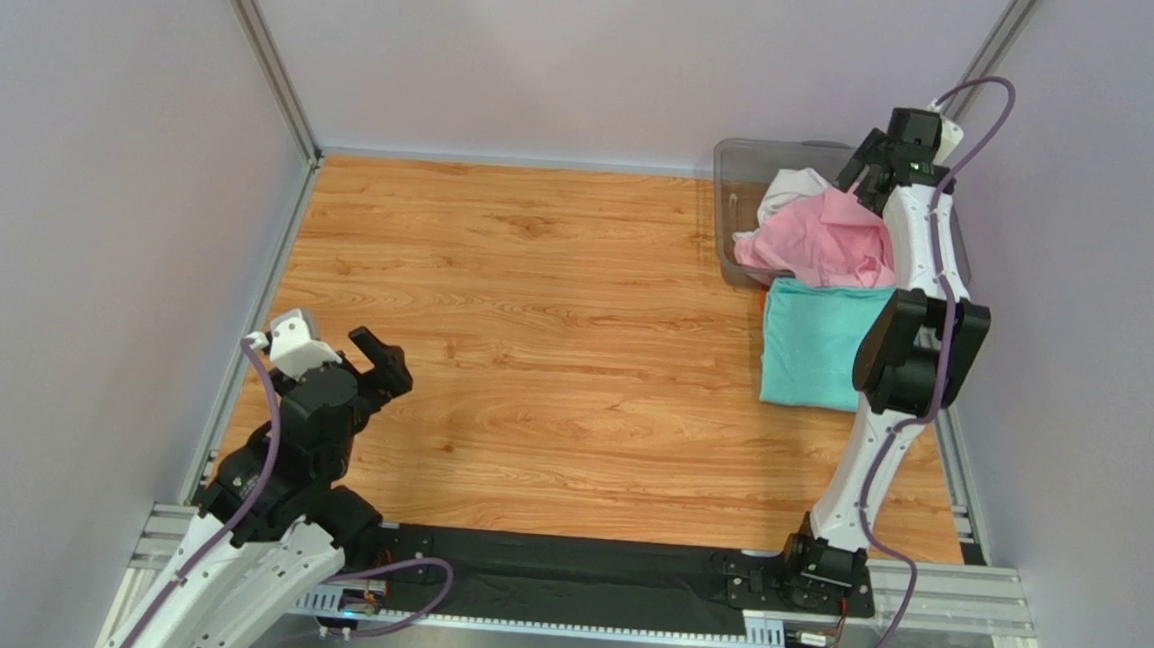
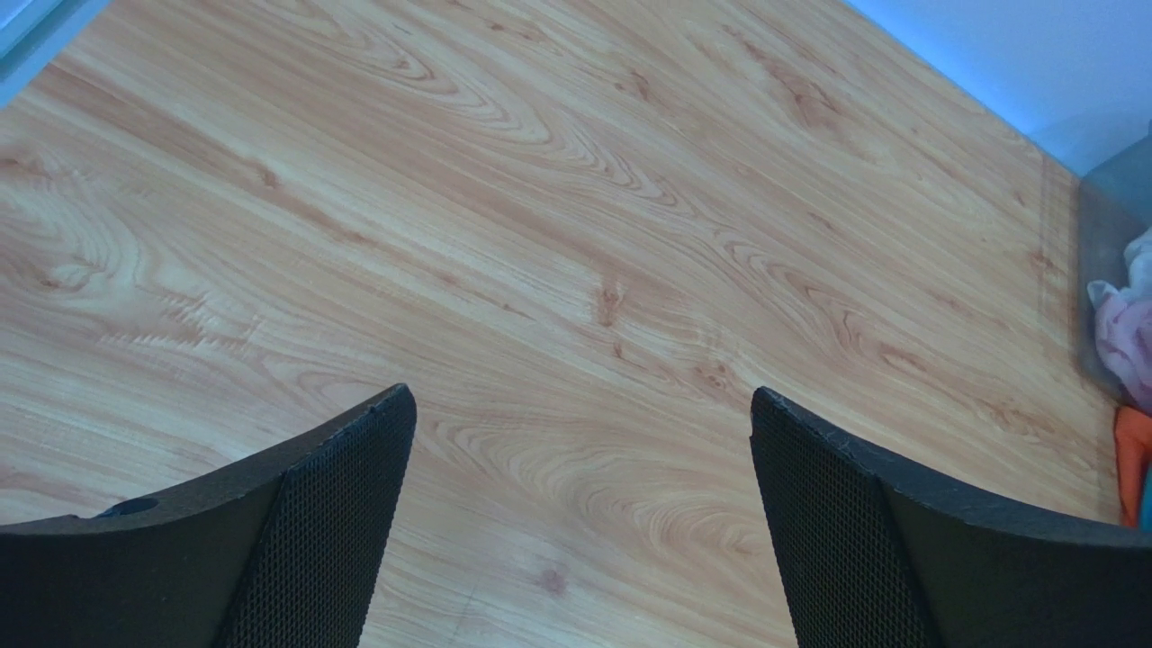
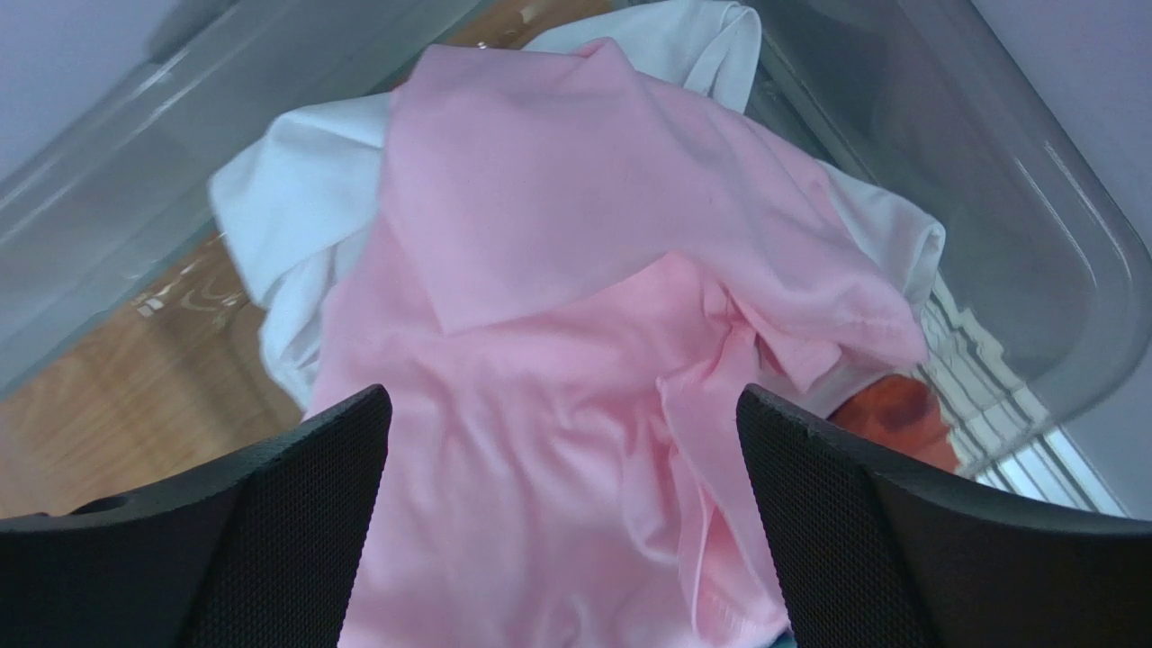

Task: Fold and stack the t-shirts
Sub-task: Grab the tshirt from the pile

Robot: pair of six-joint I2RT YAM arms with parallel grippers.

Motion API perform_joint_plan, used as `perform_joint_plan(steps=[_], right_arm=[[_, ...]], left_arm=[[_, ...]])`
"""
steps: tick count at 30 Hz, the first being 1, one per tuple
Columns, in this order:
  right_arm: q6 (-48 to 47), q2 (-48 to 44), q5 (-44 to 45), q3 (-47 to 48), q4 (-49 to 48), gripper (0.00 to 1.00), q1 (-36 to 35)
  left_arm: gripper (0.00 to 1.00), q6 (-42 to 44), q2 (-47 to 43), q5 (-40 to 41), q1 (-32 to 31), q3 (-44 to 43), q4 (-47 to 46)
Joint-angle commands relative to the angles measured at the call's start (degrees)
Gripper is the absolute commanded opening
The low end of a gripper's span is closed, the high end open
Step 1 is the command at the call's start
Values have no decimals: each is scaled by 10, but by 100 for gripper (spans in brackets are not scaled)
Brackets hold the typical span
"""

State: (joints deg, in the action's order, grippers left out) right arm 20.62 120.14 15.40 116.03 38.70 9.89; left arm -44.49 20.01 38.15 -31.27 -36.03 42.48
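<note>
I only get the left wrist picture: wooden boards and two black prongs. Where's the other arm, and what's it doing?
Observer: The right gripper hangs open over a pink t-shirt heaped in a clear bin at the far right of the table.
Operator: Is pink the only shirt in there?
Observer: No, a white t-shirt lies crumpled under it, showing on both sides.
Operator: Is anything out of the bin yet?
Observer: Yes, a teal t-shirt lies as a flat rectangle on the table, right against the bin's near side.
</note>
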Motion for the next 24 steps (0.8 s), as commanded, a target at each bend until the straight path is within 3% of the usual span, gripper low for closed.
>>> perform_joint_plan(steps=[1,6,9,12,13,15,16,24], right_arm=[[-42,67,-3,86,20,100,8],[-31,179,-1,151,-2,97,23],[-8,218,-32,180,-20,82,34],[19,222,-55,175,-47,56,43],[21,216,-57,170,-59,32,44],[24,203,-69,162,-73,4,47],[22,194,-81,153,-81,0,48],[-7,0,-131,48,-127,0,39]], left_arm=[[100,-7,-14,27,-1,3,2],[100,-17,-18,52,-1,4,12],[100,-25,-18,61,-1,4,20],[100,-28,-18,62,-1,1,24],[100,-29,-17,62,-1,0,26],[100,-33,-19,60,-1,-2,30],[100,-34,-19,58,-1,-1,32],[100,-44,-23,22,-1,1,35]])
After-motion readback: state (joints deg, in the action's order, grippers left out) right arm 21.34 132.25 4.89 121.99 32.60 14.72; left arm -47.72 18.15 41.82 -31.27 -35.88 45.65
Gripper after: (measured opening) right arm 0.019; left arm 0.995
